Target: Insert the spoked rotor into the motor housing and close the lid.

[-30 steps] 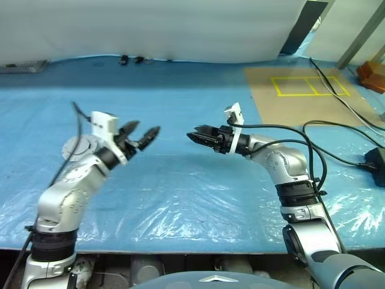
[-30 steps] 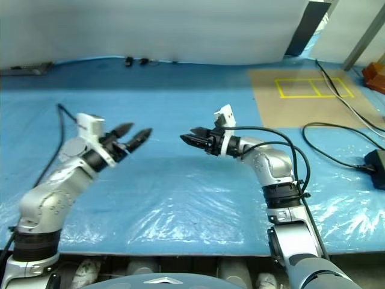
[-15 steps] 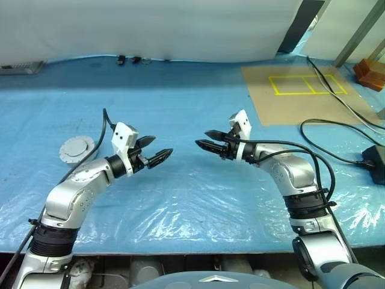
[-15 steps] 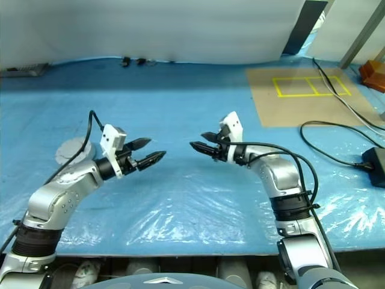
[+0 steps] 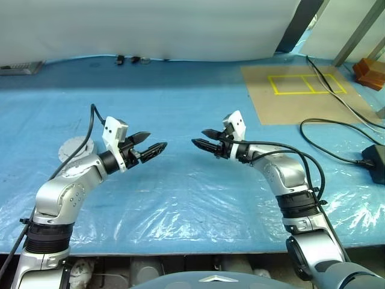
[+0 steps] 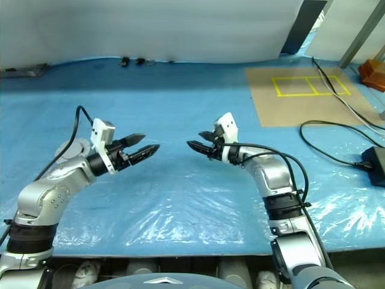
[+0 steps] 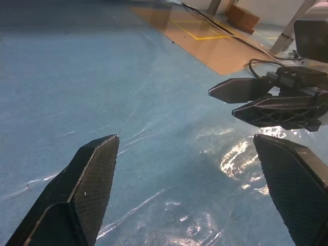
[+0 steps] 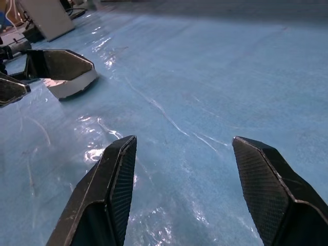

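Both black two-fingered grippers, left [image 5: 149, 144] and right [image 5: 203, 139], released, empty, facing over blue sheet [image 5: 180, 198]. Round grey disc [image 5: 72, 146] behind left arm: approach slowly, jaws wide.

A blue plastic-covered sheet [image 5: 180, 198] lay spread beneath both grippers, wrinkled and glossy under them. Far beyond the right gripper and off to its outer side sat a brown cardboard panel [image 5: 295, 96] marked with a yellow taped rectangle [image 5: 308, 84]. Black cables [image 5: 337, 129] trailed across it and curled over the sheet well to the right gripper's outer side, reaching a black box [image 5: 377, 162]. A white wall panel [image 5: 150, 27] stood far ahead of both grippers, with small dark clips [image 5: 133, 59] at its foot.
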{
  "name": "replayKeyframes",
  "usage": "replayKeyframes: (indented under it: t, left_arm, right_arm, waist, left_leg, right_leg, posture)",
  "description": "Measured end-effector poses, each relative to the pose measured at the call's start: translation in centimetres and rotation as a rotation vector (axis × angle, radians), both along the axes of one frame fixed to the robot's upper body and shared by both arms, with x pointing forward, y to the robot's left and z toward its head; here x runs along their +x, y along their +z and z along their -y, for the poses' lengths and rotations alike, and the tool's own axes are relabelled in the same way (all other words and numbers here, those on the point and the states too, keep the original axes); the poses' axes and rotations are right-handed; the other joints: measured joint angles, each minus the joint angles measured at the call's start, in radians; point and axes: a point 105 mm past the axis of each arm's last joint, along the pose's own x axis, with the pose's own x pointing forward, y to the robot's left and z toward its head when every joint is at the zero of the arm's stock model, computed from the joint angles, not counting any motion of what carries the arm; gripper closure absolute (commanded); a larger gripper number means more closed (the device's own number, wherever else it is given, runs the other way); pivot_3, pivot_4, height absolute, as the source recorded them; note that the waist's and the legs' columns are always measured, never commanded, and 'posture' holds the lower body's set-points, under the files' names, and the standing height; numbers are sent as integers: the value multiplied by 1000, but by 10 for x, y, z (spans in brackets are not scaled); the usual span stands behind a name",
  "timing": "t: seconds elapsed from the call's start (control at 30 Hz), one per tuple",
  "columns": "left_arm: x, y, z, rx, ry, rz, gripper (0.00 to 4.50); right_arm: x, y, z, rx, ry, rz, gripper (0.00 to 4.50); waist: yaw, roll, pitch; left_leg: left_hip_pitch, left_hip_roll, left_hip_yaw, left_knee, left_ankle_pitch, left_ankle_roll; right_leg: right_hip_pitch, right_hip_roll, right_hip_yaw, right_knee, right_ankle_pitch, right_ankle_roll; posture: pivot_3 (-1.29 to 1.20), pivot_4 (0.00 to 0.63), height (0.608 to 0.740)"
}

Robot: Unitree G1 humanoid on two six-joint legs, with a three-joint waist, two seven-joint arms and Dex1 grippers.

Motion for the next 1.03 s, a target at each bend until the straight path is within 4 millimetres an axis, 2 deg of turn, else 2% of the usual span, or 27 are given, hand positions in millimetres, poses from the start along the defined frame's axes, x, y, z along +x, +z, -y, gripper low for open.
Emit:
replayKeyframes:
  t: [0.63, 0.87, 1.03]
  left_arm:
    - [-2, -9, -2, 56, 3, -10, 95]
    - [-2, -12, -3, 70, 5, -13, 95]
    - [-1, -14, -5, 83, 13, -16, 95]
  right_arm:
    - [-4, -7, 2, -8, 21, -18, 1383]
    - [-1, -12, 4, -22, -1, -30, 1383]
    - [4, -9, 4, -30, -4, -11, 1383]
  waist:
    - [0, 0, 0]
    - [-1, 0, 0]
    - [-1, 0, 0]
  left_leg:
    - [0, 0, 0, 0, 0, 0]
    - [0, 0, 0, 0, 0, 0]
    - [0, 0, 0, 0, 0, 0]
  right_leg:
    - [0, 0, 0, 0, 0, 0]
    - [0, 0, 0, 0, 0, 0]
    - [0, 0, 0, 0, 0, 0]
  posture:
    - [0, 150, 740]
    - [0, 150, 740]
    - [0, 150, 740]
